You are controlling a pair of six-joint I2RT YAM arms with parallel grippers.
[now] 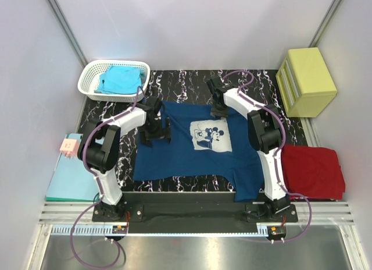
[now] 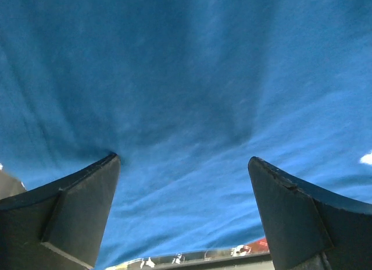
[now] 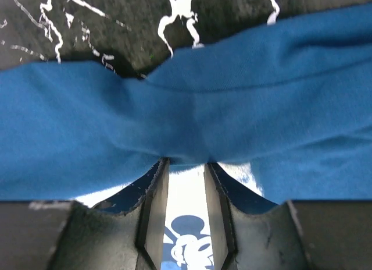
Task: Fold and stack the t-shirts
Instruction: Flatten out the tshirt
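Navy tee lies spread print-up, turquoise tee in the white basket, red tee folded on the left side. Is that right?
Not quite. The red tee lies folded on the right side, not the left, as the top external view shows. The rest of the statement holds.

- Navy tee: soft matt cloth, lightly creased; its pale print lies flat and dull.
- Turquoise tee and red tee: matt cloth, rumpled.
- Basket: smooth white plastic lattice.
- Tabletop: black with white marble-look veining and a faint sheen.
- Drawer box: smooth yellow plastic.
- Clipboard: teal, flat and smooth.
- Arms: glossy white shells with matt black joints.
- Left fingers and right fingers: matt black plastic, chipped at the edges.
- Rail: ribbed bare metal.
- Sheet: brushed, reflective metal.
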